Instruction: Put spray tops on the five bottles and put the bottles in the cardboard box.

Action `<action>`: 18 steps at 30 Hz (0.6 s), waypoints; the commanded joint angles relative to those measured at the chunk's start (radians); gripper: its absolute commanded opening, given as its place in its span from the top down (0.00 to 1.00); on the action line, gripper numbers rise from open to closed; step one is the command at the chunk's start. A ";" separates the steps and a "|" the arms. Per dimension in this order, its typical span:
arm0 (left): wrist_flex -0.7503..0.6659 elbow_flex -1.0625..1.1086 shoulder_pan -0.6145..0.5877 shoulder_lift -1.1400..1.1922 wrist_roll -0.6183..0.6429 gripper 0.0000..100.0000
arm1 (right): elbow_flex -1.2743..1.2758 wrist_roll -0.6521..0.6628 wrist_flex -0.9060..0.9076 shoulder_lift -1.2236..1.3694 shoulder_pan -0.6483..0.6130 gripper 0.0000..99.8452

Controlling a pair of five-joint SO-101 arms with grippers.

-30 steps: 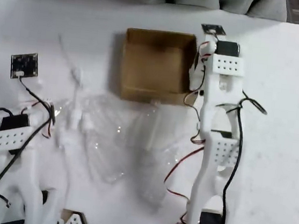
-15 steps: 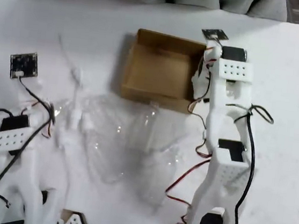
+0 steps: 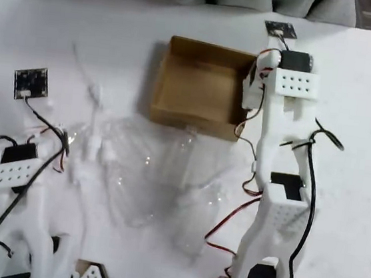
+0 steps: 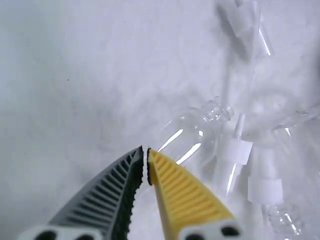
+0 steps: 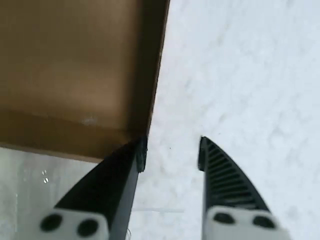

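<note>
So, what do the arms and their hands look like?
The left arm and right arm are white plastic with black motors and red and black cables. The left hand has one dark grey finger and one yellow, both ribbed. The right hand has two black fingers.

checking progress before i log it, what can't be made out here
- High view: how many bottles lie there; they are clear and overlapping on the white table.
- Left wrist view: whether any spray top is screwed on; cluttered, cut by the edge.
- Right wrist view: whether the right hand touches the cardboard box; its tip hides the corner.
</note>
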 commanded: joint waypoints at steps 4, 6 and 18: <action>-0.025 -0.012 0.005 -0.001 0.003 0.98 | -0.051 -0.043 -0.116 0.085 -0.074 0.79; -0.025 -0.012 0.005 -0.001 0.003 0.98 | -0.051 -0.046 -0.150 0.120 -0.081 0.79; -0.025 -0.012 0.007 -0.001 0.003 0.98 | -0.201 0.224 -0.145 0.277 -0.051 0.98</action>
